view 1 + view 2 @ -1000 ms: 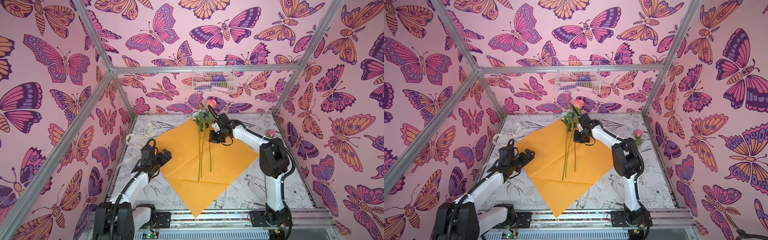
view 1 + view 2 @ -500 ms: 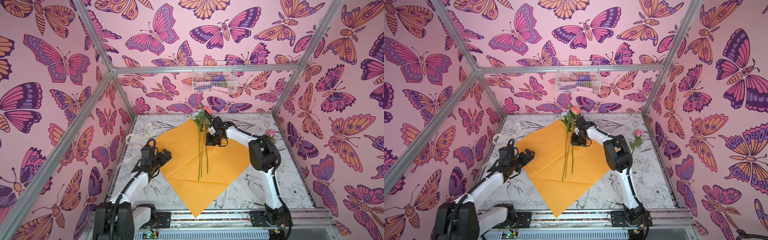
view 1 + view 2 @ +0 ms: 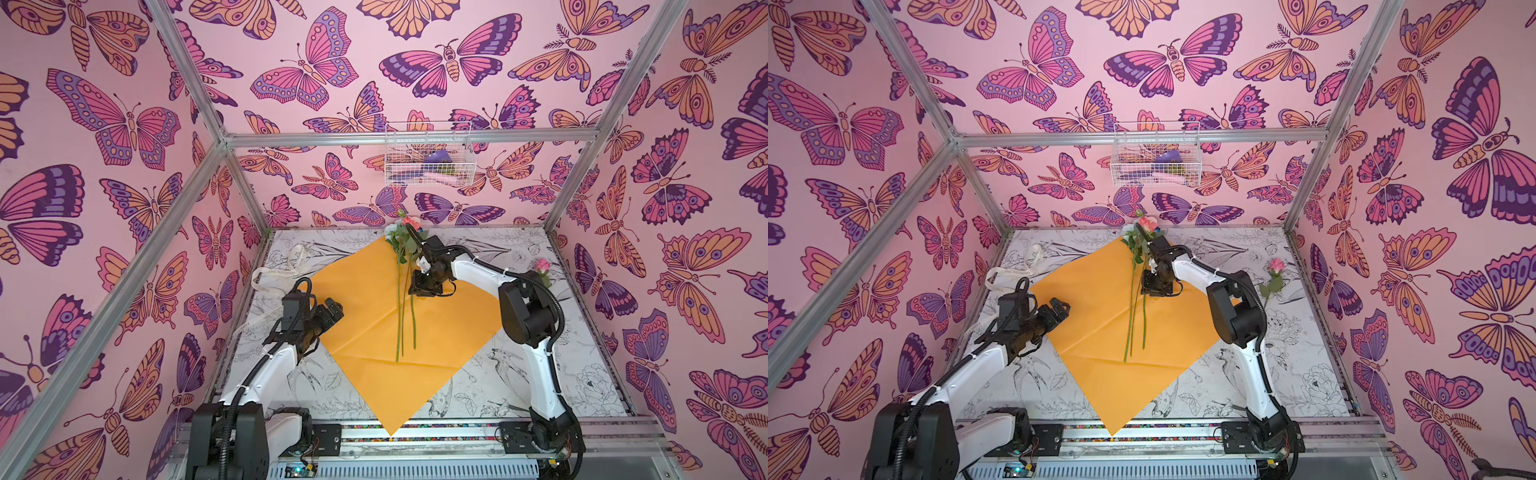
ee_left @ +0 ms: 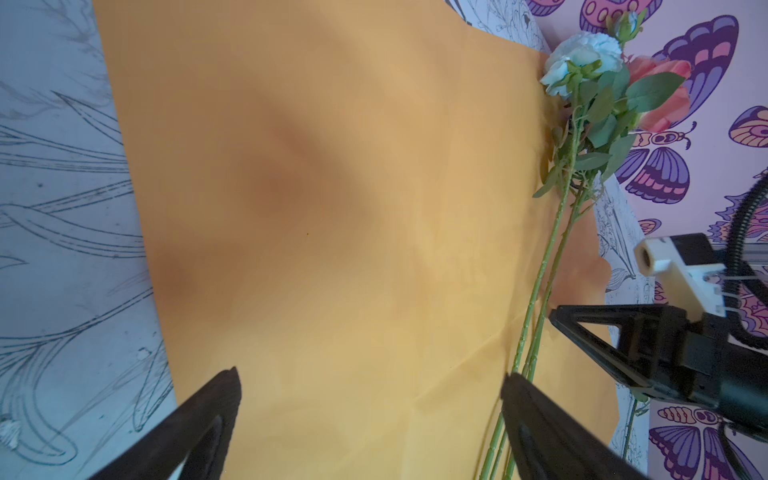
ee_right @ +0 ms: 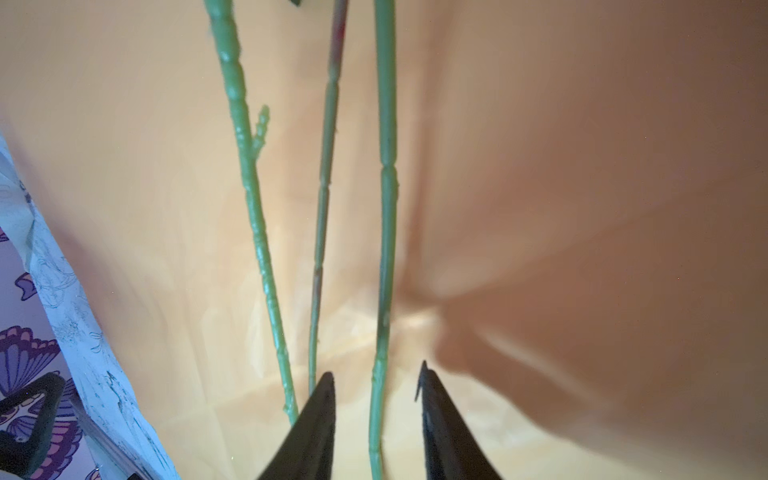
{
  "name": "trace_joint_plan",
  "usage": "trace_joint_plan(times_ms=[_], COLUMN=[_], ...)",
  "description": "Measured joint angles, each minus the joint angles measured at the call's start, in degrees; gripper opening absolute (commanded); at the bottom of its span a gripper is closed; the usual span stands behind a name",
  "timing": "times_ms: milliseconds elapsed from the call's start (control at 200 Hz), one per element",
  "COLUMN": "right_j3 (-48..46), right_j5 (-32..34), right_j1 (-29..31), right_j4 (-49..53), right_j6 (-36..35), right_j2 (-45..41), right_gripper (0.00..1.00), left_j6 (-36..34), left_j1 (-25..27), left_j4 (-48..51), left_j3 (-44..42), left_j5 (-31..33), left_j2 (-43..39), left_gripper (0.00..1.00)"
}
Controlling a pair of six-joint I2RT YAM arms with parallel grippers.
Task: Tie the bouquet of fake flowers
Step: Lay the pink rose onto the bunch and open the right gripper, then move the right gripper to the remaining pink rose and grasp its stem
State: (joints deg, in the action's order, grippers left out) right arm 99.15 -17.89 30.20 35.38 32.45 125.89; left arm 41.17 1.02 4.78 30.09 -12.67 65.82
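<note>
The bouquet of fake flowers [image 3: 401,307] is three long green stems lying side by side on a flat orange paper sheet [image 3: 365,299]. Their pale blue and pink heads [image 3: 1144,226] rest at its far corner. My right gripper [image 3: 419,286] points down over the stems and is open. In the right wrist view one stem [image 5: 384,249] runs between the right gripper's [image 5: 376,370] fingers with a gap on each side. My left gripper [image 3: 332,309] hovers open over the sheet's left edge. In the left wrist view my left gripper [image 4: 372,374] has only paper between its fingers.
A cream lettered ribbon [image 3: 278,270] lies looped at the table's back left. A single pink rose [image 3: 542,266] lies behind the right arm's elbow. A white wire basket [image 3: 428,160] hangs on the back wall. The sheet's near corner reaches the front rail.
My right gripper has gone from shut to open, letting go of the stem it carried. That stem now lies beside the other two. The left arm has not moved.
</note>
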Motion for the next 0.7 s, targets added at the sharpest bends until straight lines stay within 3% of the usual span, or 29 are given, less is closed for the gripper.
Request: trace_joint_plan(times_ms=[416, 556, 701], right_j3=[-16.2, -26.1, -35.1], right_j5=[13.6, 18.4, 21.2], right_j1=[-1.6, -7.3, -17.4], right_j4=[3.0, 4.5, 6.1], right_j6=[-2.0, -2.4, -2.8], right_j2=[-26.2, -36.4, -44.9], right_gripper=[0.37, 0.38, 0.39], left_j6=[0.0, 0.0, -0.2], left_j1=[0.0, 0.0, 0.0], left_j4=[0.0, 0.0, 0.0], left_j3=[0.1, 0.8, 1.0], left_j5=[0.0, 0.0, 0.1], left_j2=[-0.1, -0.1, -0.1], left_gripper=[1.0, 1.0, 1.0])
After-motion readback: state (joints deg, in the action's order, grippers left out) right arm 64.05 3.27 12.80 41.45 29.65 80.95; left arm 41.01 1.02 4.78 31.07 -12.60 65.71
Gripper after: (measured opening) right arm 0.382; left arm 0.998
